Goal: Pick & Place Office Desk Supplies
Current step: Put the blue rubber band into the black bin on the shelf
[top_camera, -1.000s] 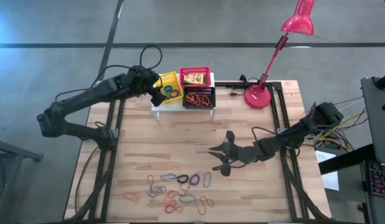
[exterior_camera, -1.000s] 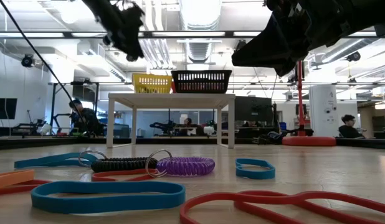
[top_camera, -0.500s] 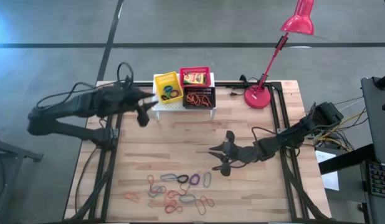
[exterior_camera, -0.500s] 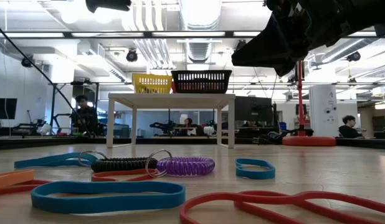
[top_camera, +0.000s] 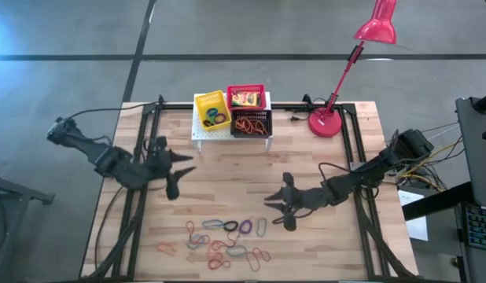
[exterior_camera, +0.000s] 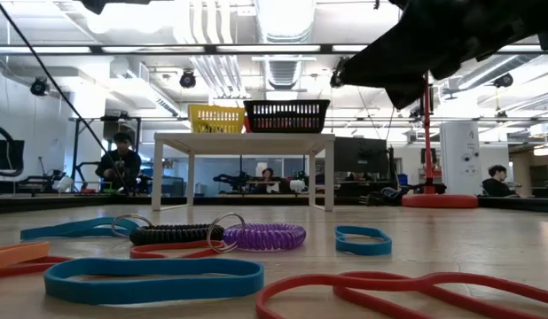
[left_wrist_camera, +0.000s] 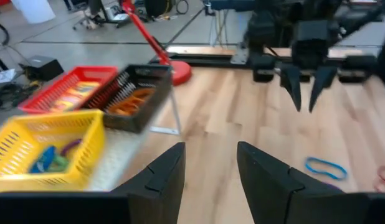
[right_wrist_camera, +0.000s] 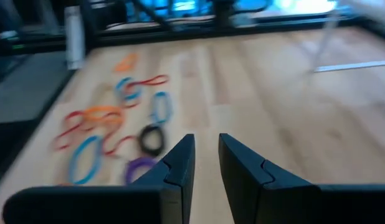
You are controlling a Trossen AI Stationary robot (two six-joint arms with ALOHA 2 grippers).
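Note:
Many thin elastic loops (top_camera: 225, 240), red, orange, blue, purple and black, lie on the wooden table near its front edge. They also show in the low view (exterior_camera: 263, 236) and the right wrist view (right_wrist_camera: 104, 127). Yellow-green crayon boxes (top_camera: 244, 100) lie in the red basket. My left gripper (top_camera: 182, 181) is open and empty above the table's left half, between the baskets and the loops. My right gripper (top_camera: 268, 206) is nearly closed and empty just right of and beyond the loops.
A yellow basket (top_camera: 211, 112) holding some loops, a red basket (top_camera: 245, 88) and a black basket (top_camera: 252, 124) stand on a small white stand at the table's far middle. A red desk lamp (top_camera: 327, 123) stands at the far right. People sit in the room beyond.
My left gripper has left the yellow basket and swung toward the table's near left, rising a little over the bare wood. My right gripper has moved a little toward the near edge. The loops have not moved.

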